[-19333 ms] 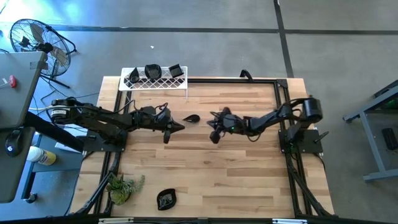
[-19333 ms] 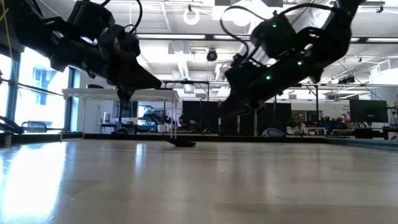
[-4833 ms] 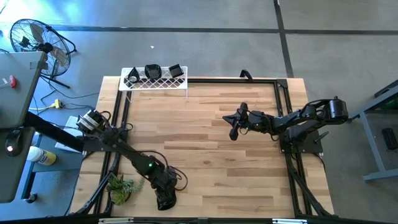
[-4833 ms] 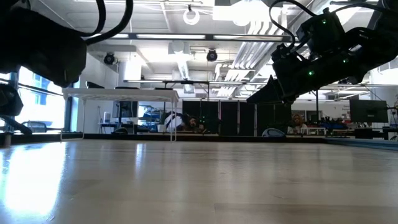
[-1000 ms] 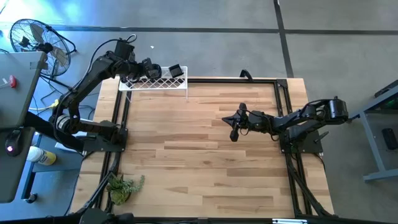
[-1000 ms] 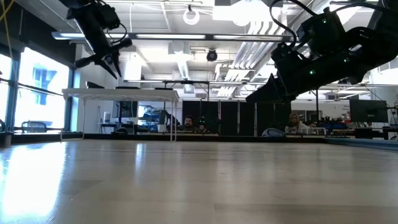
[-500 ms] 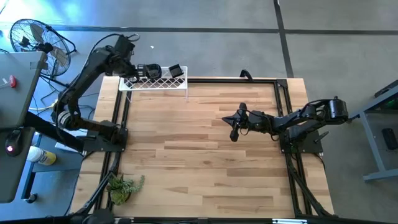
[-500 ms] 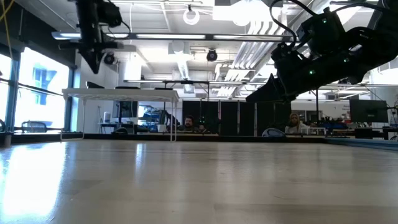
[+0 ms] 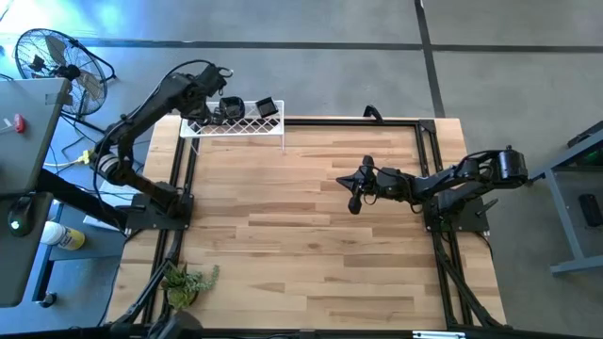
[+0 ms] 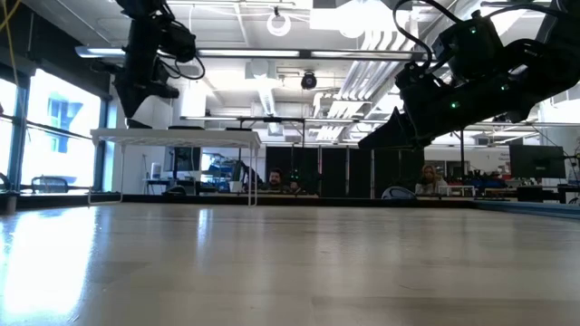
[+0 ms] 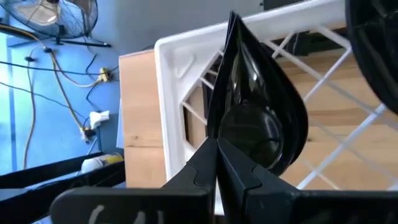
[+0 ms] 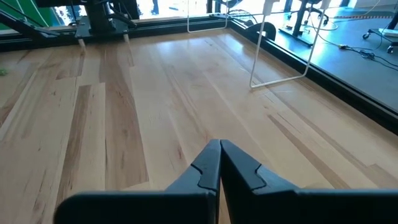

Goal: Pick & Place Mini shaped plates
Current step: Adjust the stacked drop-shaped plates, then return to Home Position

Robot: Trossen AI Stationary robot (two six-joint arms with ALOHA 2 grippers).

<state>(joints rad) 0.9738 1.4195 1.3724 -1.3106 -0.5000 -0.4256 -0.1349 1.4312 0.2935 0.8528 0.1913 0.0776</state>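
No text, label, brand, number or sign can be read anywhere in these views. The only marks are faint pale strokes on the dark body of the left gripper (image 11: 216, 163) in its own wrist view, and they cannot be made out as letters or figures.

Five small glossy black mini shaped plates (image 9: 230, 108) sit in one white lattice wire rack (image 9: 247, 125); one small green plant (image 9: 186, 282) occupies the wooden bench (image 9: 311, 235).
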